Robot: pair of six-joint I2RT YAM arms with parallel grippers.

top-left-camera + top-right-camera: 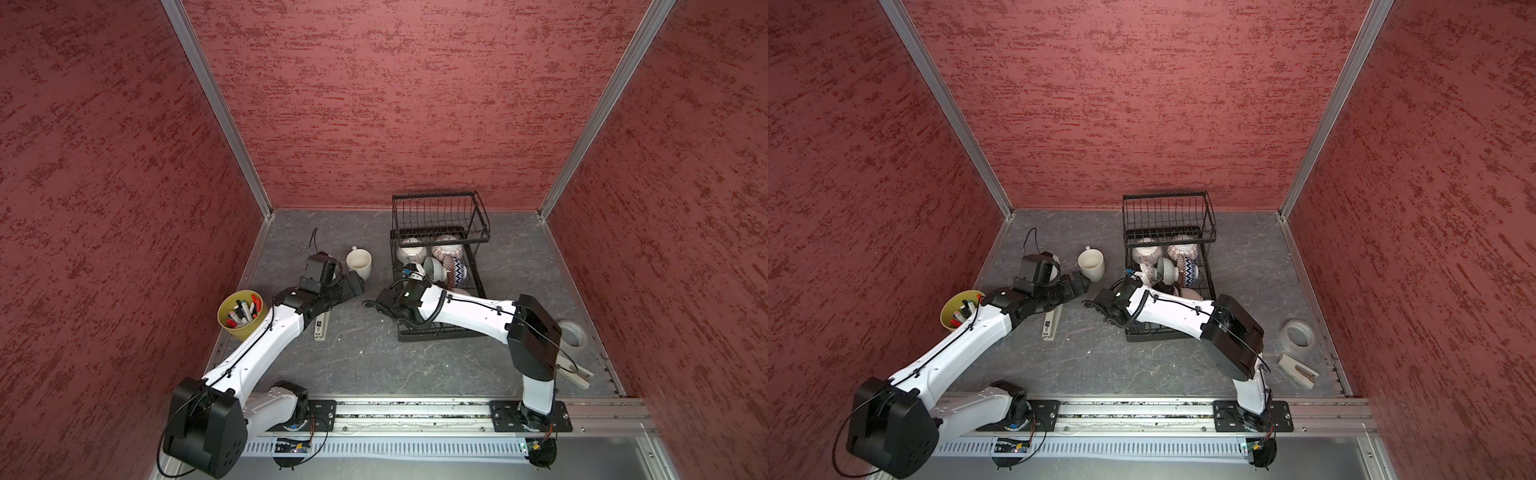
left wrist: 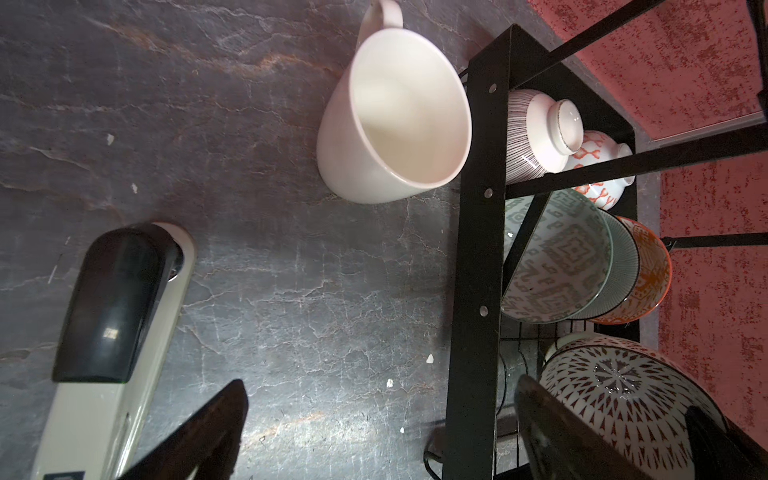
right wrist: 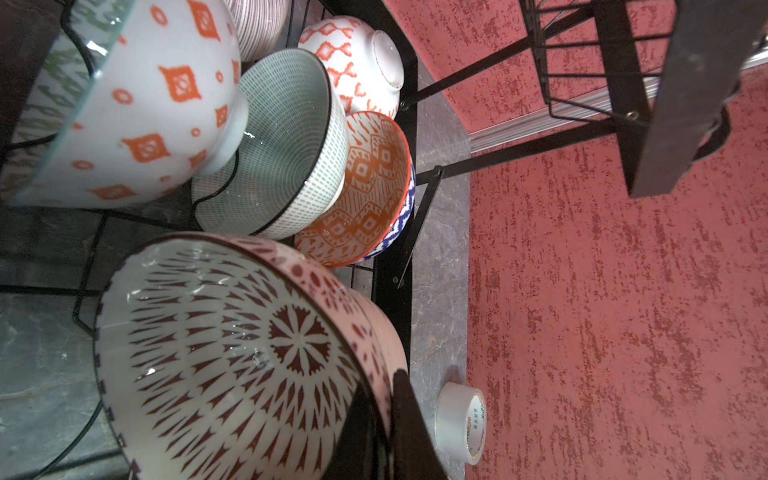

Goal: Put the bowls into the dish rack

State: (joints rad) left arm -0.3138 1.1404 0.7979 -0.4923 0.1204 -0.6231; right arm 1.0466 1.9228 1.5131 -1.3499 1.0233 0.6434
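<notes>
The right tool point(image 3: 384, 419) is pinching the rim of the red-triangle bowl point(image 3: 232, 345), one finger inside and one outside. It is holding that bowl inside the lower tier of the dish rack point(image 2: 478, 249), on the 6 o'clock side of the others. I cannot tell whether its foot is resting on the wires yet. The left tool point(image 2: 379, 380) is hanging spread wide and empty over the tabletop point(image 1: 374, 361), just at 7 o'clock of the cream mug point(image 1: 359, 262).

What is worrying me is the letting go. The grip is only on the rim, so if the bowl is not sitting between the wavy dividers when the fingers part, it may roll or tip. The orange-diamond bowl point(image 3: 137, 104) is leaning close at its 12 o'clock, so ceramic could knock ceramic. The inner finger could also drag the rim along as it lifts out, and the arm is working in front of the upper basket, which it might catch. The idle left tool is near enough to the mug to nudge it.

Counting, I am seeing six bowls point(image 3: 291, 137), all of them in the rack's lower tier and none on the tabletop. There is one rack, one mug, one pot of markers point(image 1: 242, 313), one stapler point(image 2: 116, 324) and one tape roll point(image 1: 1296, 332).
</notes>
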